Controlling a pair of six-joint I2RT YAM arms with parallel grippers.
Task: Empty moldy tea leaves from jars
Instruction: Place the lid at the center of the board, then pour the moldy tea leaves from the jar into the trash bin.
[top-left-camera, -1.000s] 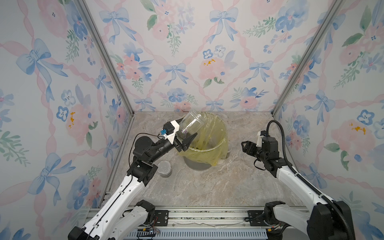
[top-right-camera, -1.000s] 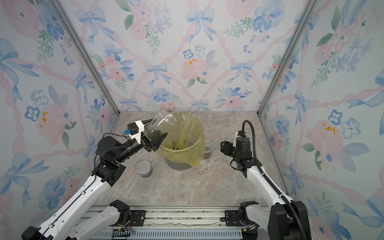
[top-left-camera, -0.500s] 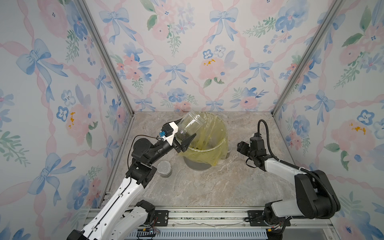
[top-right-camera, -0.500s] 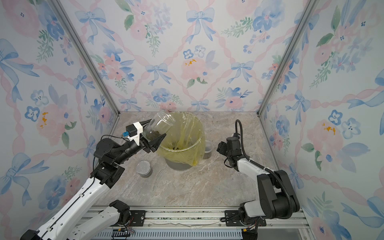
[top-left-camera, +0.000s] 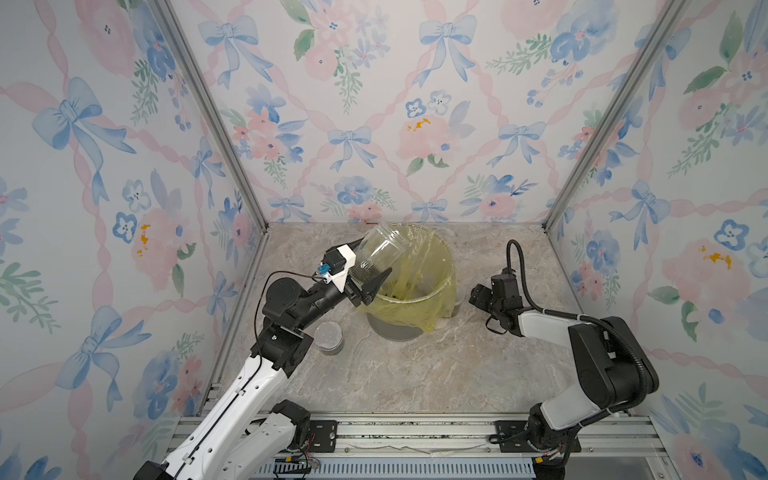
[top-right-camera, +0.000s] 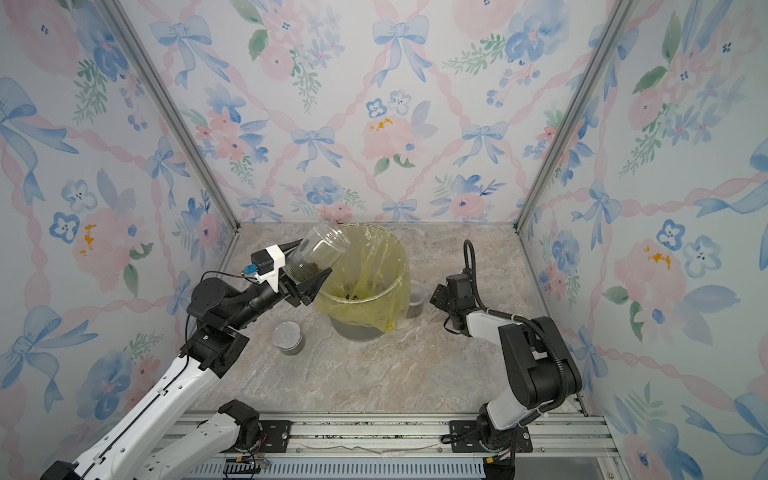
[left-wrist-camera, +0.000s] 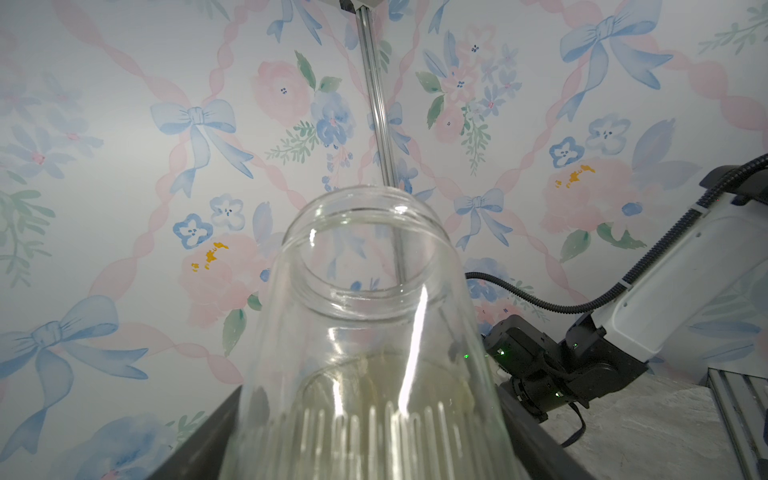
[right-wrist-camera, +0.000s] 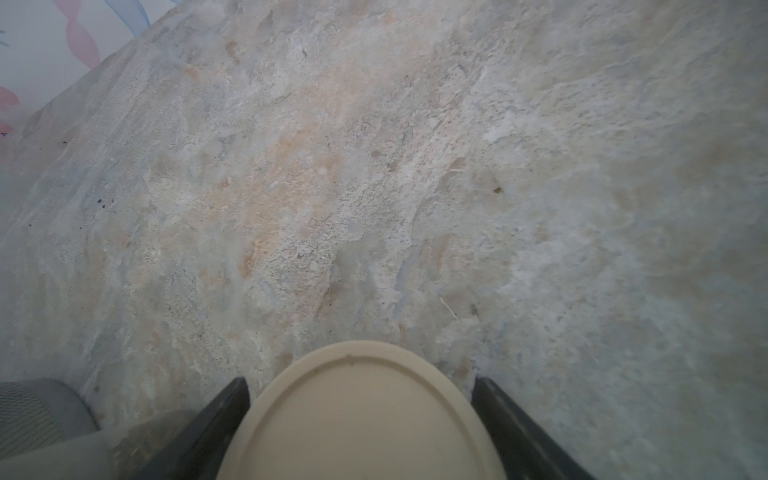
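Tan lid (right-wrist-camera: 365, 419) now lies flat just right of the bin, the right gripper (right-wrist-camera: 360, 386) having just loosened its jaws beside it, so the left gripper (top-left-camera: 365, 286), clenched on the tilted ribbed jar (top-left-camera: 376, 253) at the bin's (top-left-camera: 442, 251) left rim, can pour out the moldy tea leaves (top-right-camera: 311, 268) inside.

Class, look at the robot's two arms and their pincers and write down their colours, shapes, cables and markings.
Both arms have white shells and black joints. The left arm carries a white wrist block with a blue connector and a thin black cable. The right arm trails a ribbed black hose. The left pincer and right pincer have black tapered fingers.
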